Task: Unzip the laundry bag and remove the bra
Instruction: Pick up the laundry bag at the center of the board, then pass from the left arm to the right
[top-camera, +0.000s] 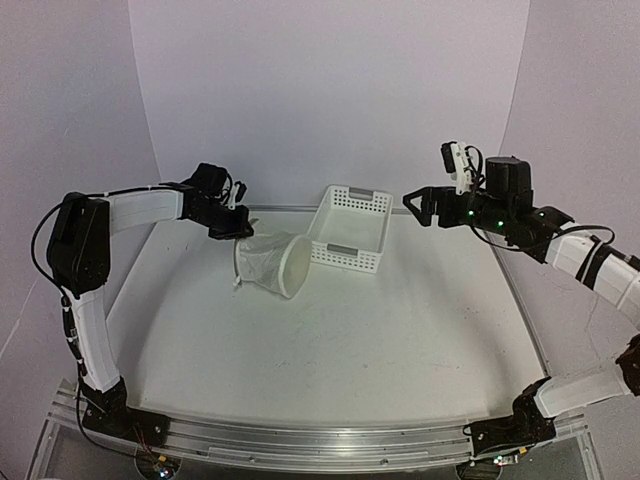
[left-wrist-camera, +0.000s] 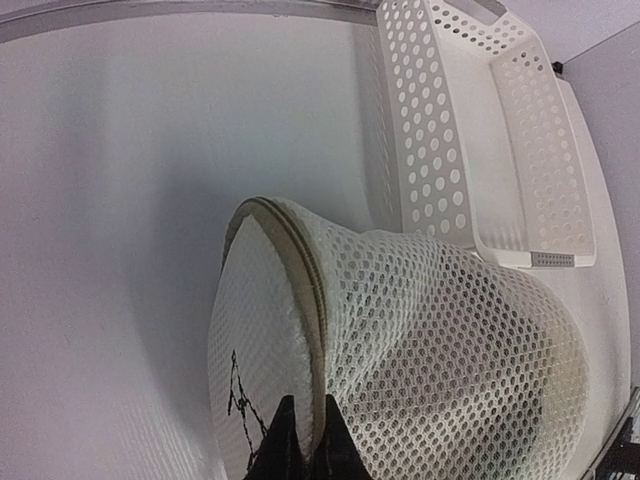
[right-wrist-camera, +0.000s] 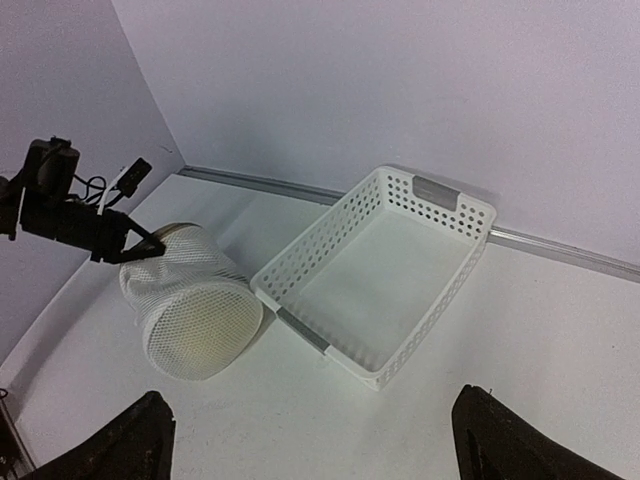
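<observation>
Left gripper (left-wrist-camera: 308, 447) is pinched shut on the wire rim of the laundry bag (top-camera: 268, 262). Bag lies on its side on the table (top-camera: 350, 340), just beside the white lattice basket (top-camera: 351, 228). Right gripper (top-camera: 421, 206) is wide open, empty and raised well apart.

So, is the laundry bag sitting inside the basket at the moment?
No, the laundry bag lies on its side on the table beside the basket, outside its walls.
</observation>
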